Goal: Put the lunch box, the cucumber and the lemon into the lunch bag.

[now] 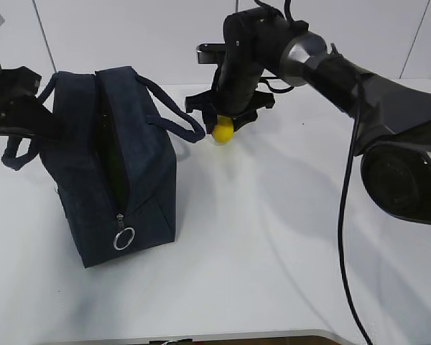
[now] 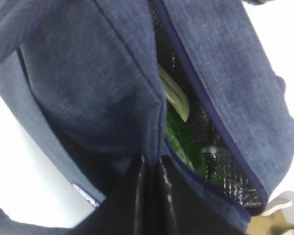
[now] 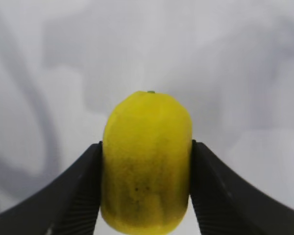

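Note:
The navy lunch bag stands at the left with its top zipper open. My left gripper is shut on the fabric edge of the bag's opening. Inside the bag I see the dark green cucumber and the pale green lid of the lunch box. To the right of the bag, the yellow lemon sits low over the white table, and my right gripper has a finger pressed against each of its sides. In the right wrist view the lemon fills the gap of the gripper.
The bag's loop handle droops toward the lemon. A silver ring pull hangs on the bag's near end. The right arm stretches in from the right over the white table.

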You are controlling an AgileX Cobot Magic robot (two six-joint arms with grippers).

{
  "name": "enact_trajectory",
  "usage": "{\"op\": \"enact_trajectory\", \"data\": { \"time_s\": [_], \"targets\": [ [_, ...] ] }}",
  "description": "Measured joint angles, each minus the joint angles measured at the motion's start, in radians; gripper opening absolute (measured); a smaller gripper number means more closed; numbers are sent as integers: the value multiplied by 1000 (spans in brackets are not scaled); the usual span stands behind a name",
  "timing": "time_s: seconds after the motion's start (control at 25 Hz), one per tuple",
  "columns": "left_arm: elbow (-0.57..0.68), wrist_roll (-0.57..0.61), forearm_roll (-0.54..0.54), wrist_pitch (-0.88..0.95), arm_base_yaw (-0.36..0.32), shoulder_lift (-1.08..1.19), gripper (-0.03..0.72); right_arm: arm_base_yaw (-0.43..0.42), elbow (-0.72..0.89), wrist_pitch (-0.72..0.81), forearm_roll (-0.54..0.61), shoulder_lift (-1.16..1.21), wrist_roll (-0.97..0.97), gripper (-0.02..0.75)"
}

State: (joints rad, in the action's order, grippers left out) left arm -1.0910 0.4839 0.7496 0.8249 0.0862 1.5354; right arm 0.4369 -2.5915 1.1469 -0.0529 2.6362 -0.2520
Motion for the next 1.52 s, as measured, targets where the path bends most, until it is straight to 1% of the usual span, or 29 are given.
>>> {"op": "enact_trajectory", "data": {
  "time_s": [0.28, 0.48, 0.56, 0.76, 0.88, 1.0, 1.24, 1.32, 1.52],
  "targets": [
    [0, 0, 0, -1, 0, 0, -3, 0, -26, 84, -4, 0, 0, 398],
    [0, 0, 2, -2, 0, 0, -3, 0, -131, 99, 3, 0, 7, 397],
    [0, 0, 2, -2, 0, 0, -3, 0, -174, 103, 27, -6, 14, 397],
    [0, 0, 14, -2, 0, 0, -3, 0, -238, 106, 156, -68, 49, 396],
    [0, 0, 18, -2, 0, 0, -3, 0, -242, 110, 259, -121, 70, 396],
    [0, 0, 18, -2, 0, 0, -3, 2, -242, 113, 396, -168, 98, 396],
    [0, 0, 20, 2, 0, 0, -3, 34, -248, 112, 552, -204, 135, 396],
    [0, 0, 20, 4, 0, 0, -3, 54, -248, 114, 577, -204, 155, 396],
    [0, 0, 22, 6, 0, 0, -3, 119, -242, 114, 579, -204, 192, 396]
  ]
}}
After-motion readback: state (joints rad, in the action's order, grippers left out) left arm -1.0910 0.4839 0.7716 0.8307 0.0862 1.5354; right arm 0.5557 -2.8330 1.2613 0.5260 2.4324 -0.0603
